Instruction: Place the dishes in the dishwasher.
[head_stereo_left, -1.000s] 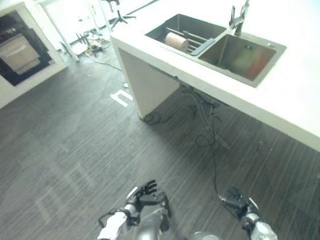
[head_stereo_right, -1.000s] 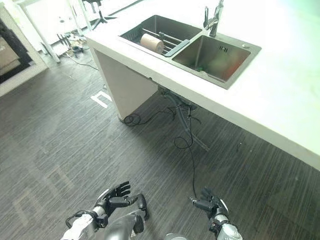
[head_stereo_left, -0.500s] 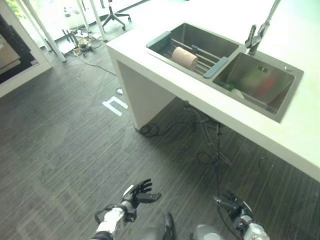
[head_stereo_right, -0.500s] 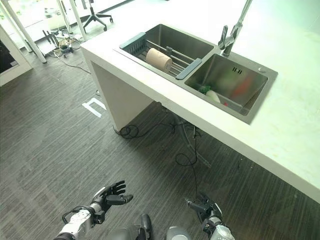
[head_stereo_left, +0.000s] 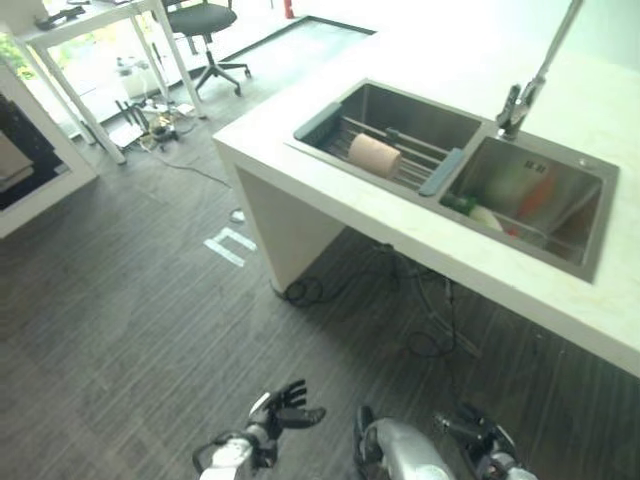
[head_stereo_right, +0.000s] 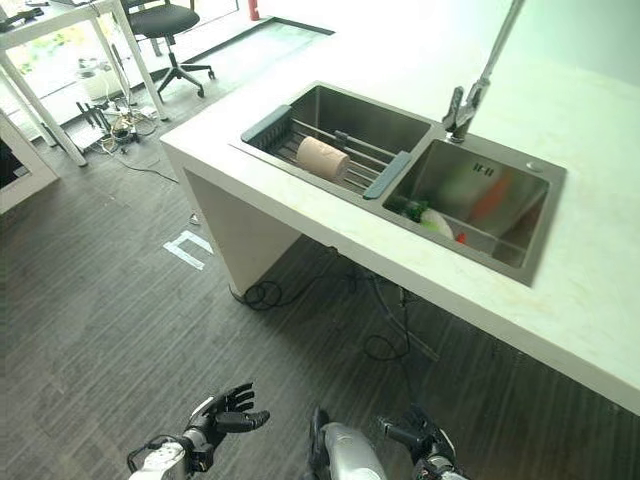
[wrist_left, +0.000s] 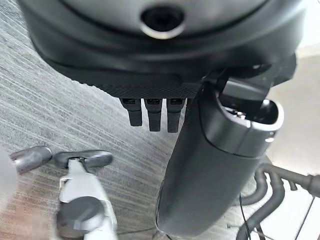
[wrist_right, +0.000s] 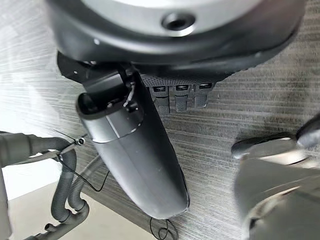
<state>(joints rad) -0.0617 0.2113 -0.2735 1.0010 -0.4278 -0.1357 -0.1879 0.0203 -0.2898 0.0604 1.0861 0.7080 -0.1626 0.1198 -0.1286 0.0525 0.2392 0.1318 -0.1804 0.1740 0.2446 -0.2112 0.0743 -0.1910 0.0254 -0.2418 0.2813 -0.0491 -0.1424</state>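
Dark striped plank floor (head_stereo_left: 130, 330) lies under us. Our left hand (head_stereo_right: 222, 411) and right hand (head_stereo_right: 418, 437) hang low over it, fingers loosely spread, grasping nothing. Far ahead, well apart from both, a white counter (head_stereo_right: 300, 205) carries a steel double sink (head_stereo_right: 545, 215): vegetables (head_stereo_right: 435, 222) lie in its right basin, a tan cylinder (head_stereo_right: 323, 158) on the left basin's rack (head_stereo_right: 385, 175).

White counter (head_stereo_right: 620, 330) with double sink (head_stereo_right: 400, 180)
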